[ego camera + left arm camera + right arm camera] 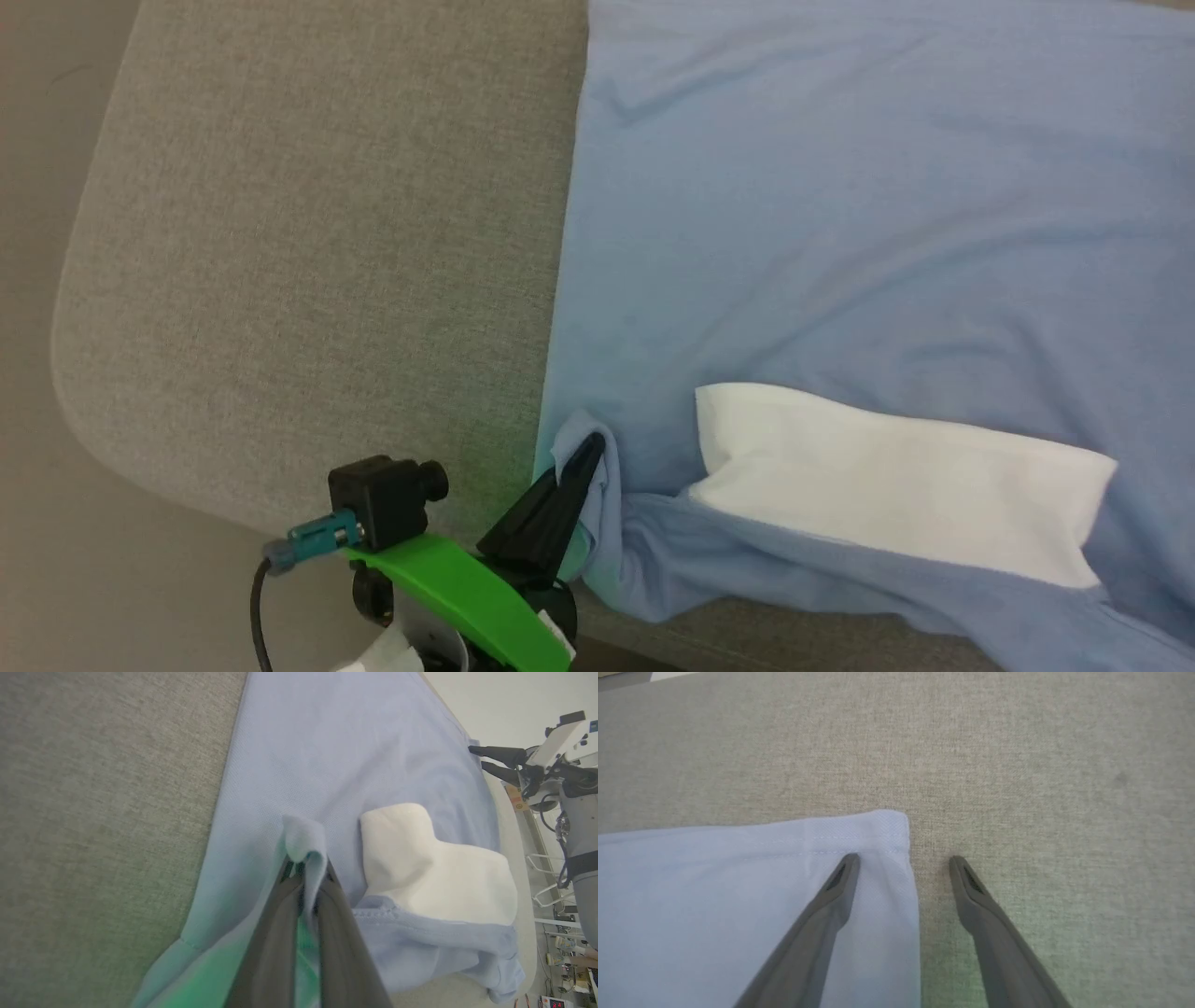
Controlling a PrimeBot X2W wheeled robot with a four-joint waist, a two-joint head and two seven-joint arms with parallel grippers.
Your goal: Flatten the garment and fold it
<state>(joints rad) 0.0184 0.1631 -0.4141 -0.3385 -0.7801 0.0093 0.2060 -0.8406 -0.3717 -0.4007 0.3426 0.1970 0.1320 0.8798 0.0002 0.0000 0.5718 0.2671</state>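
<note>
Well, left of the left gripper (588,448) is bare grey cushion (308,233). Its two fingers are squeezed together on a little fold at the edge of the garment (840,233). The garment lies spread on the cushion to the right of that gripper, with a white patch (896,485) close by. It looks soft, light and floppy, so it will sag. Corners and edges are the best spots to grab. Its long way seems to run across to the right gripper (904,859), but I cannot be sure. That gripper is spread wide, one finger over a corner, one over cushion.
</note>
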